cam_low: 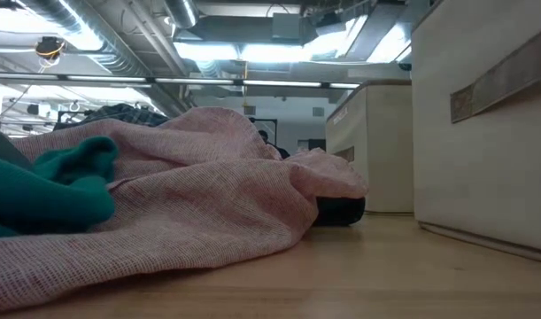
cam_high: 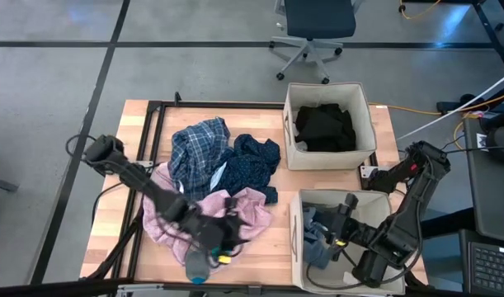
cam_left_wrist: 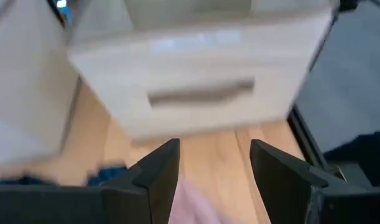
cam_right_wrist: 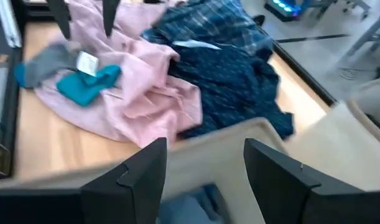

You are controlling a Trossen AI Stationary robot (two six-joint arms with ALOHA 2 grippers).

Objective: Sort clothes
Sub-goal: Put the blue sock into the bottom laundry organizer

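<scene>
Pink garment (cam_high: pixel 252 210) spread toward bins (cam_high: pixel 328 124)

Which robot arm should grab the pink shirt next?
Probably the left. Its tool hovers open right over the pink shirt in the pile, while the right tool sits open above the near bin, farther from it.

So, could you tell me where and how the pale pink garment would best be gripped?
Probably from above, at the raised fold of the pale pink garment near the left gripper, whose fingers are open. The cloth lies crumpled in ridges that two fingers could pinch, and this edge is clear of the navy dotted garment overlapping its far side.
</scene>
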